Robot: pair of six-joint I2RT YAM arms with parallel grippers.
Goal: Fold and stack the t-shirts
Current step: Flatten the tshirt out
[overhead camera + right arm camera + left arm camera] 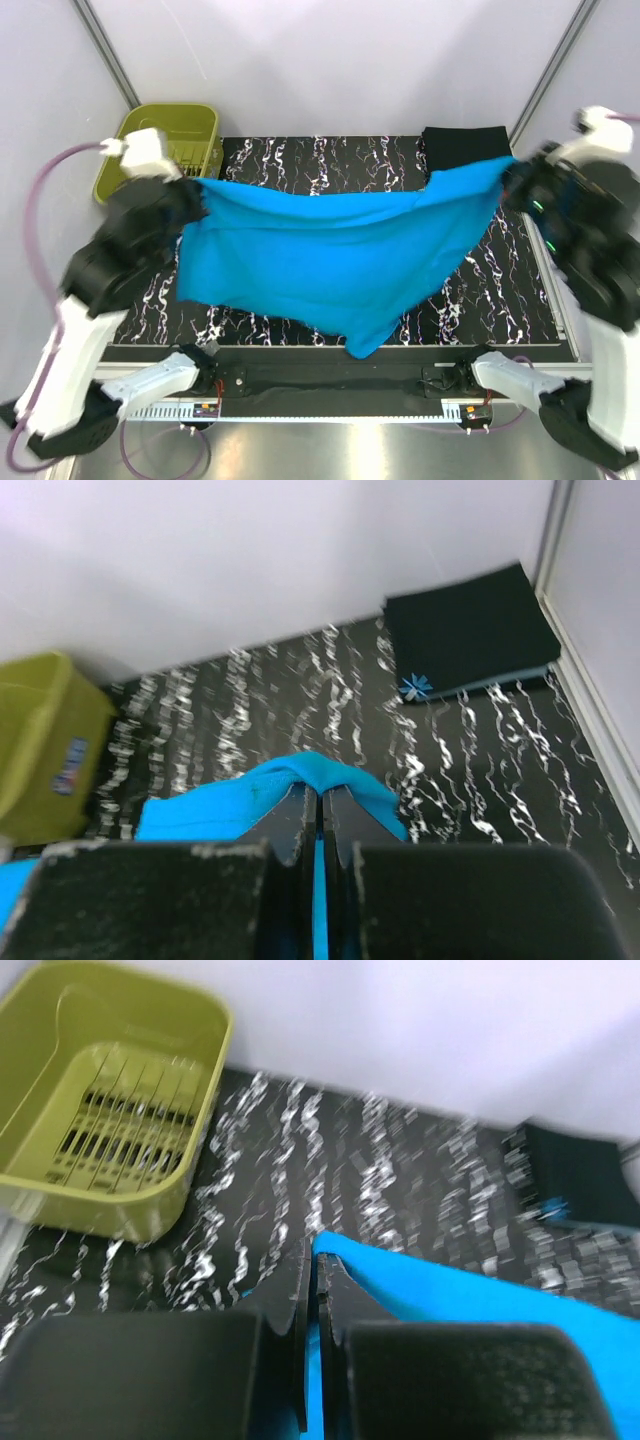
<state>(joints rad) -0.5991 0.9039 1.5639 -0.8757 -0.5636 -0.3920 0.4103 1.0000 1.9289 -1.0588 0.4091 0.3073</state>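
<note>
Left gripper (313,1260) and right gripper (318,798), each closed on turquoise t-shirt (330,260), above black white-veined table (500,290), pale walls (330,60).

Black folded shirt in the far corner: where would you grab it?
Probably its near edge, pinched from above and in front. The black shirt lies flat and folded in the corner, close to the back wall and the side panel, so those sides look blocked.

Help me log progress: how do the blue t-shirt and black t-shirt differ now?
The blue t-shirt hangs spread out, pinched between the left gripper and right gripper; the black t-shirt lies folded at the table's far right corner. The blue t-shirt is plain; the black t-shirt bears a small starburst mark. Both are cloth.
</note>
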